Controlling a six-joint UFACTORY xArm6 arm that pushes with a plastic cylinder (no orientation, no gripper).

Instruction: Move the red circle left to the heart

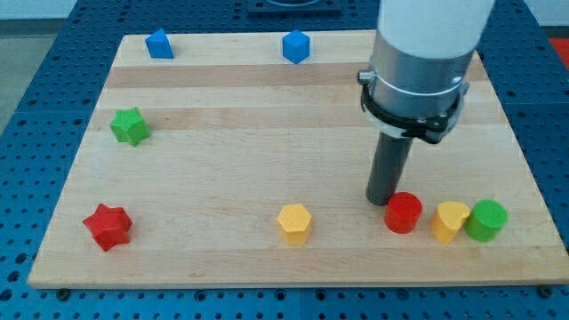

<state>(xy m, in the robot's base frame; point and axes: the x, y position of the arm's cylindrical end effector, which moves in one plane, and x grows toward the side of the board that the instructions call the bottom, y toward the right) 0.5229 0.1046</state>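
The red circle (404, 212) lies near the board's bottom edge at the view's right. Just to its right is the yellow heart (450, 220), almost touching it, and a green circle (487, 220) touches the heart's right side. My tip (384, 199) rests on the board just to the upper left of the red circle, touching or nearly touching its edge.
A yellow hexagon (294, 223) lies bottom centre. A red star (108, 226) is at bottom left, a green star (130, 126) at mid left. Two blue blocks (159, 44) (295, 46) sit along the top edge. The wooden board (222, 160) ends just below the bottom row.
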